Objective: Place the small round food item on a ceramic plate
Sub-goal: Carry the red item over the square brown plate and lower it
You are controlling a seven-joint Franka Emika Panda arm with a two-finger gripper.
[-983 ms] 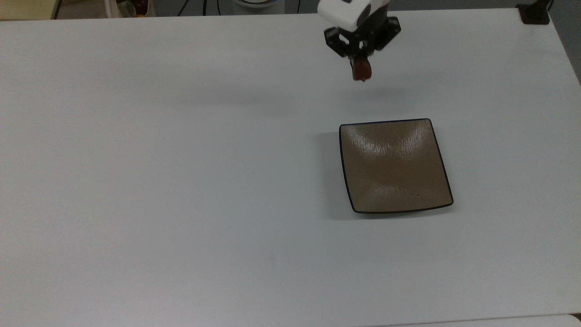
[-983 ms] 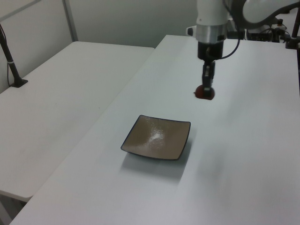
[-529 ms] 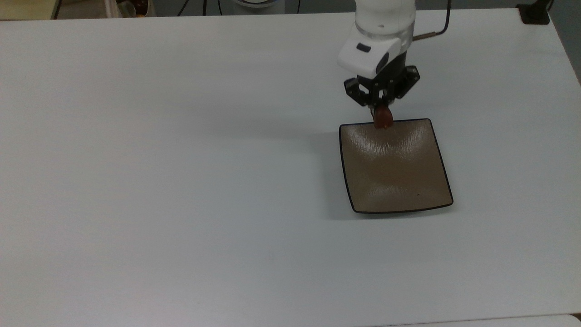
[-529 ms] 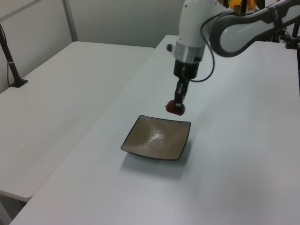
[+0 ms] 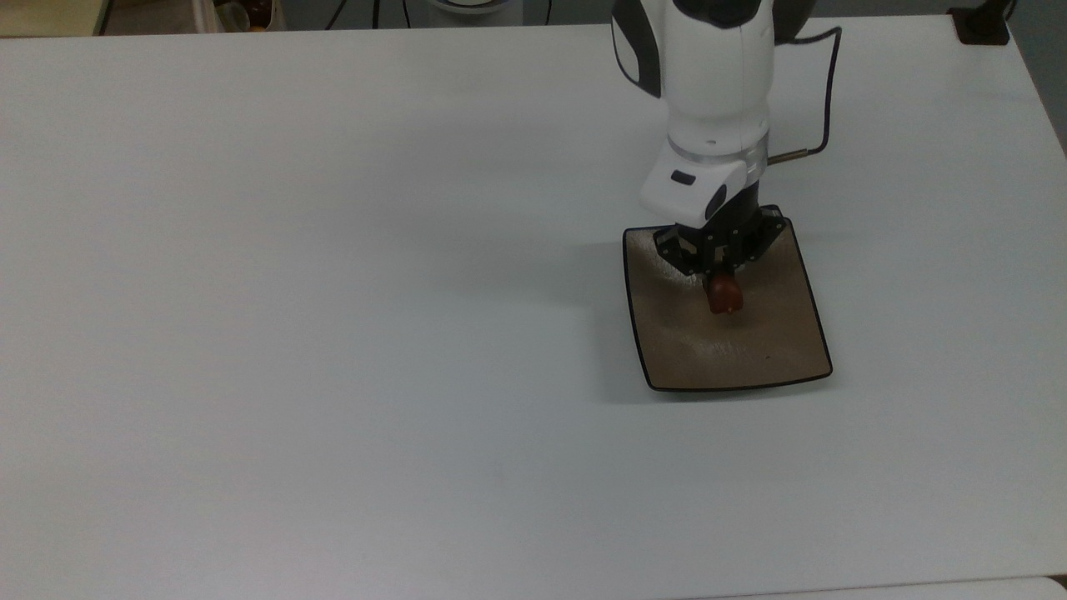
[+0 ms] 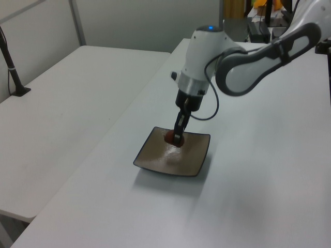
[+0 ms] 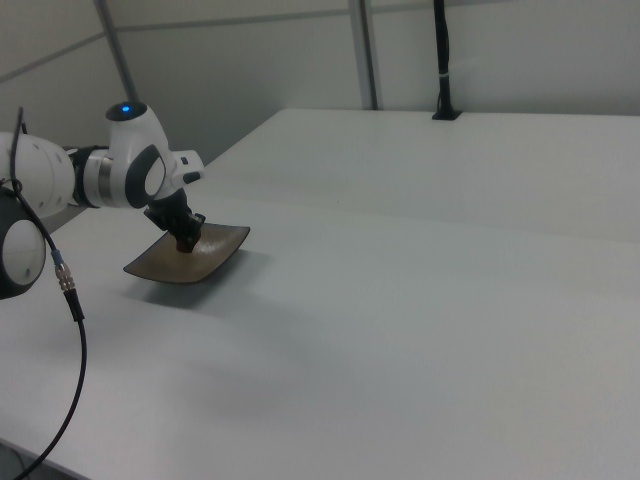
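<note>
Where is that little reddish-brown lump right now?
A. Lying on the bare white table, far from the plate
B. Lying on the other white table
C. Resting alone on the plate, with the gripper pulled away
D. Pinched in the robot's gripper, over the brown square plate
D: the small round food item sits pinched at the tip of the gripper, over the ceramic plate.

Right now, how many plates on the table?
1. The ceramic plate lies toward the top view's right, under the gripper, which holds the small round food item over it.
</note>
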